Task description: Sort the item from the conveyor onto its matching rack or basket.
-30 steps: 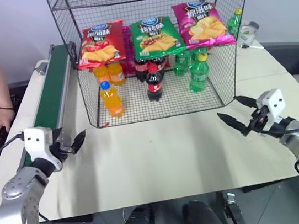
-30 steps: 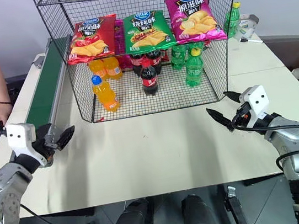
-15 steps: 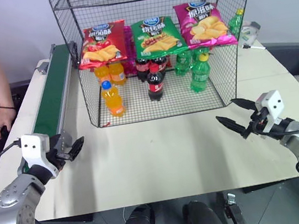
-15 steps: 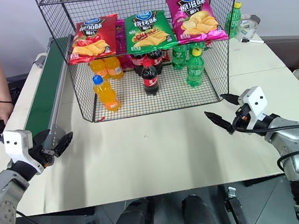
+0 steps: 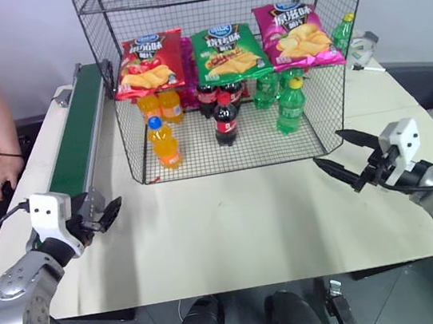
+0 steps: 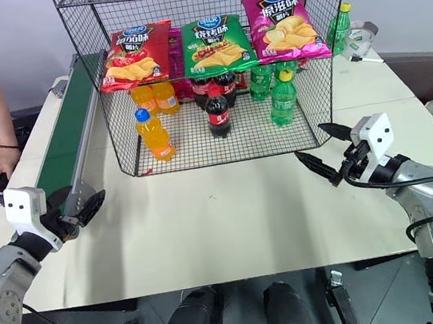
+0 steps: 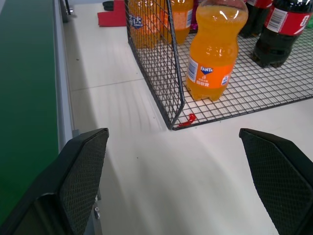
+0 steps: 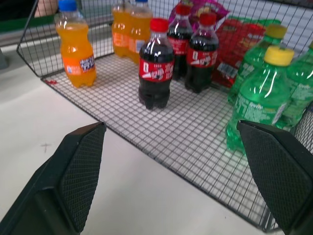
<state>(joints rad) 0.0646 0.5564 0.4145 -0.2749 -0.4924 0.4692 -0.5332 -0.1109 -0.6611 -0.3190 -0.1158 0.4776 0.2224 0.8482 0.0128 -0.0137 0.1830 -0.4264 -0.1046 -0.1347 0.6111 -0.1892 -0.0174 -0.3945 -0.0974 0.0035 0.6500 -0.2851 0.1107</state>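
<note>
Looks essentially done. Orange soda bottle [image 5: 164, 142] upright on the bottom tier of the black wire rack [image 5: 320, 127], near its front left corner, ahead of two more orange bottles [image 5: 157, 106]. Green conveyor belt [image 5: 75, 133] along the table's left edge, bare. Left gripper [image 5: 104, 213] spread wide and empty near the table's front left corner; right gripper [image 5: 342, 158] likewise open, holding nothing, just off the rack's front right corner. Nothing left but awaiting another item.
</note>
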